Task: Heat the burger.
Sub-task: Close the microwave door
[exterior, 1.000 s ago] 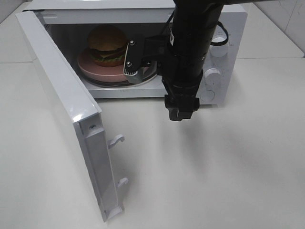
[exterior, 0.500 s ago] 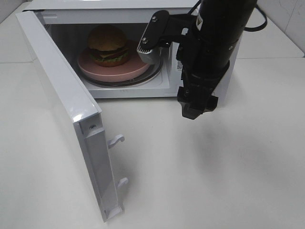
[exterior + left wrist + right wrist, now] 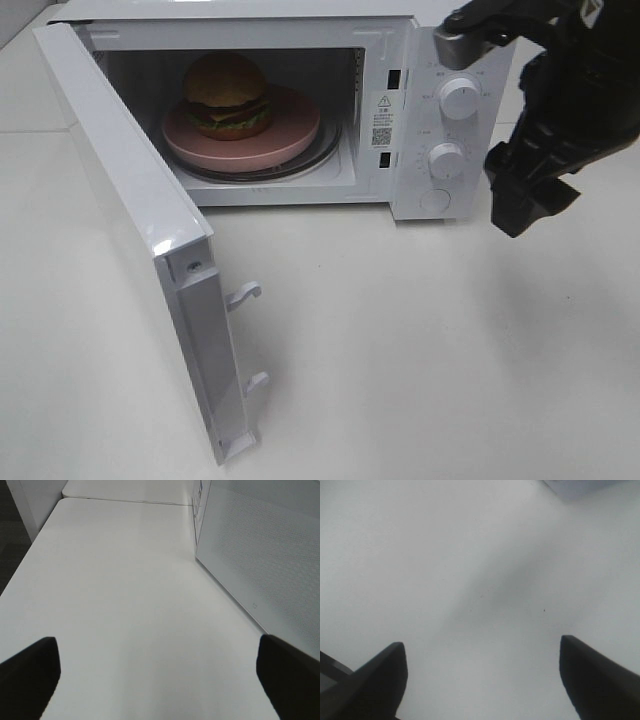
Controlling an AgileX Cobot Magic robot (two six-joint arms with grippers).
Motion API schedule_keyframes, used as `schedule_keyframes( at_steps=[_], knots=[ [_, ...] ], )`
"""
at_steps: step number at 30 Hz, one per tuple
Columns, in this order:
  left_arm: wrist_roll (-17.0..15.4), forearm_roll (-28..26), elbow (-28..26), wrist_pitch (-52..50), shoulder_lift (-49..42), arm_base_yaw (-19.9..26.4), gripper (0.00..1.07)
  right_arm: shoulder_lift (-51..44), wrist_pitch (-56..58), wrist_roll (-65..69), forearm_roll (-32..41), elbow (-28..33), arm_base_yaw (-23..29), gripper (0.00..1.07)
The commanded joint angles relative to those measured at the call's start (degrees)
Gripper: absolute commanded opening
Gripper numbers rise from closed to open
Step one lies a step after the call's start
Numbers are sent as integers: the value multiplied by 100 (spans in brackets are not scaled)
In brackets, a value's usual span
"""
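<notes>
Already the burger [image 3: 225, 95] sits on its pink plate [image 3: 292, 135] inside the microwave [image 3: 408, 185], so shutting the open door [image 3: 130, 200] and setting the dials [image 3: 460, 98] apparently remain, with left end effector [image 3: 157, 677] and right end effector [image 3: 480, 680] both spread, empty.

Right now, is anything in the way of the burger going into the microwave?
Nothing visible. The burger already sits on the pink plate inside the microwave, whose door stands wide open.

The microwave [image 3: 408, 190] front panel carries one white sticker [image 3: 381, 118] with a warning triangle, a QR code and fine print, none of it legible. Markings around the upper dial [image 3: 460, 98] and lower dial [image 3: 446, 160] are too small to read.
</notes>
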Motion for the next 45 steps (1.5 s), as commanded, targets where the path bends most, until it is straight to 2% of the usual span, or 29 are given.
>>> schedule_keyframes(
  at_steps=[1, 10, 11, 13, 15, 18, 19, 21, 22, 23, 25, 28, 30, 32, 33, 34, 39, 45],
  knots=[
    [11, -11, 23, -92, -80, -34, 101, -97, -143, 481, -29, 212, -430, 80],
    [11, -11, 23, -92, -80, -34, 101, -120, -688, 1054, -46, 556, -1157, 70],
    [11, -11, 23, -92, -80, -34, 101, -120, -762, 1324, -40, 670, -1375, 68],
    [11, -11, 23, -92, -80, -34, 101, -120, -762, 1432, -40, 722, -1495, 68],
    [11, -11, 23, -92, -80, -34, 101, -189, -699, 1604, 92, 911, -2011, 68],
    [11, -11, 23, -92, -80, -34, 101, -246, -710, 1604, 143, 980, -2108, 68],
    [11, -11, 23, -92, -80, -34, 101, -435, -722, 1604, 206, 1180, -2309, 68],
    [11, -11, 23, -92, -80, -34, 101, -533, -722, 1604, 229, 1306, -2372, 68],
    [11, -11, 23, -92, -80, -34, 101, -808, -728, 1621, 252, 1558, -2452, 68],
    [11, -11, 23, -92, -80, -34, 101, -808, -728, 1621, 252, 1558, -2452, 68],
    [11, -11, 23, -92, -80, -34, 101, -1524, -728, 1627, 258, 2137, -2447, 68],
    [11, -11, 23, -92, -80, -34, 101, -1753, -722, 1633, 275, 2252, -2435, 68],
    [11, -11, 23, -92, -80, -34, 101, -2733, -722, 1627, 275, 2750, -2435, 68],
    [11, -11, 23, -92, -80, -34, 101, -2956, -722, 1627, 264, 2830, -2435, 68],
    [11, -11, 23, -92, -80, -34, 101, -3518, -722, 1627, 258, 2997, -2435, 68],
    [11, -11, 23, -92, -80, -34, 101, -3518, -722, 1627, 258, 2997, -2435, 68],
    [11, -11, 23, -92, -80, -34, 101, -4853, -779, 1621, 252, 3455, -2435, 68],
    [11, -11, 23, -92, -80, -34, 101, -5644, -894, 1610, 264, 3770, -2435, 68]
  ],
)
